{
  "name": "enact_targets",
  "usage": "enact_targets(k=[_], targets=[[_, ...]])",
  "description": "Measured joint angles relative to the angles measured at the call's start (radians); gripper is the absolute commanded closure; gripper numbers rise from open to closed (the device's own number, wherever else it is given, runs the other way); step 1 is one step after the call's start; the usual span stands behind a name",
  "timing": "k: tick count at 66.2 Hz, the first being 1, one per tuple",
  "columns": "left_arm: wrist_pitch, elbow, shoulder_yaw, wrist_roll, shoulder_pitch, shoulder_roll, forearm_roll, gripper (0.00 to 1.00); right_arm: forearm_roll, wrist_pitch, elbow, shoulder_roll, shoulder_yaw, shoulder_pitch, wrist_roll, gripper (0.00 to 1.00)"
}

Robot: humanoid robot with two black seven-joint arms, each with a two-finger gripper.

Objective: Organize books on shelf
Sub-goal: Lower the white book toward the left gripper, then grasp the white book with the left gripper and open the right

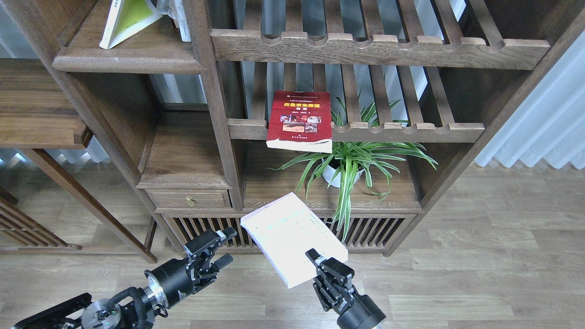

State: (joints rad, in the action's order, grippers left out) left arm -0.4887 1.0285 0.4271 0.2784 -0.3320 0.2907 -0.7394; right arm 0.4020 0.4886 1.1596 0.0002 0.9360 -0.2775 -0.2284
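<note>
My right gripper (320, 264) is shut on the near corner of the white-lavender book (292, 236), holding it low in front of the cabinet doors, tilted to the left. To the book's left, my left gripper (225, 247) is open and a short way from its left edge. A dark red book (300, 120) lies flat on the slatted rack, overhanging its front rail. At the top left a lime-yellow and white book (125, 20) leans on the solid plank shelf (132, 57).
A potted spider plant (349, 167) stands on the cabinet top (274, 189) behind the held book. Slatted doors (256, 230) and a small drawer (189, 199) are below. A side table (36, 114) is at the left. Wood floor spreads to the right.
</note>
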Motion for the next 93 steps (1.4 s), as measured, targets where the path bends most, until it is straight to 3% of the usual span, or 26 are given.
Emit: enact_targets(k=[15,18,24,26,27,29,31,32,54,57,59,60,61,62,63,64,81,93], targets=[[0.0,-0.014,-0.029,-0.001,0.002,-0.041,-0.001,0.03,0.0,0.0,0.001,0.0,-0.044,-0.006,-0.014,0.95],[0.0,-0.029,-0.048,-0.001,0.002,-0.054,0.0,0.15,-0.001,0.0,0.004,0.0,-0.06,-0.01,-0.015,0.95],[0.0,-0.045,-0.059,-0.004,0.005,-0.071,0.0,0.3,-0.003,0.0,0.004,0.0,-0.075,-0.012,-0.018,0.95],[0.0,-0.051,-0.061,-0.006,0.006,-0.077,0.0,0.39,-0.003,0.0,0.004,0.0,-0.079,-0.015,-0.02,0.95],[0.0,-0.053,-0.062,-0.006,0.007,-0.08,0.0,0.5,-0.003,0.0,0.004,0.0,-0.081,-0.016,-0.021,0.95],[0.0,-0.056,-0.063,-0.006,0.007,-0.086,0.0,0.61,-0.003,0.0,0.004,0.0,-0.083,-0.019,-0.023,0.95],[0.0,-0.058,-0.063,-0.007,0.008,-0.09,0.0,0.9,-0.004,0.0,0.004,0.0,-0.085,-0.022,-0.025,0.95],[0.0,-0.059,-0.063,-0.007,0.008,-0.093,0.0,0.98,-0.004,0.0,0.004,0.0,-0.087,-0.023,-0.026,0.95],[0.0,-0.064,-0.045,-0.003,0.001,-0.115,0.002,0.99,-0.01,0.0,0.006,0.0,-0.091,-0.05,-0.031,0.91],[0.0,-0.063,-0.046,-0.002,-0.001,-0.114,0.004,0.99,-0.011,0.0,0.006,0.0,-0.091,-0.05,-0.031,0.8],[0.0,-0.061,-0.046,-0.001,-0.003,-0.112,0.005,0.99,-0.011,0.0,0.006,0.0,-0.09,-0.05,-0.031,0.63],[0.0,-0.059,-0.046,-0.001,-0.004,-0.111,0.005,0.99,-0.011,0.0,0.006,0.0,-0.09,-0.051,-0.031,0.46],[0.0,-0.058,-0.047,-0.001,-0.004,-0.109,0.006,0.99,-0.012,0.0,0.006,0.0,-0.089,-0.05,-0.031,0.38],[0.0,-0.057,-0.047,-0.001,-0.005,-0.109,0.006,0.99,-0.012,0.0,0.006,0.0,-0.089,-0.05,-0.031,0.17],[0.0,-0.056,-0.047,-0.001,-0.005,-0.107,0.006,0.99,-0.013,0.0,0.006,0.0,-0.09,-0.05,-0.031,0.05],[0.0,-0.054,-0.047,-0.001,-0.006,-0.105,0.007,0.99,-0.016,0.0,0.006,0.0,-0.09,-0.047,-0.031,0.0],[0.0,-0.012,-0.029,-0.001,-0.013,-0.031,0.051,1.0,-0.067,0.0,-0.013,-0.038,-0.069,0.009,-0.016,0.0],[0.0,0.012,0.017,-0.002,-0.048,0.092,0.114,0.99,-0.068,0.0,-0.017,-0.089,-0.05,0.026,-0.015,0.0]])
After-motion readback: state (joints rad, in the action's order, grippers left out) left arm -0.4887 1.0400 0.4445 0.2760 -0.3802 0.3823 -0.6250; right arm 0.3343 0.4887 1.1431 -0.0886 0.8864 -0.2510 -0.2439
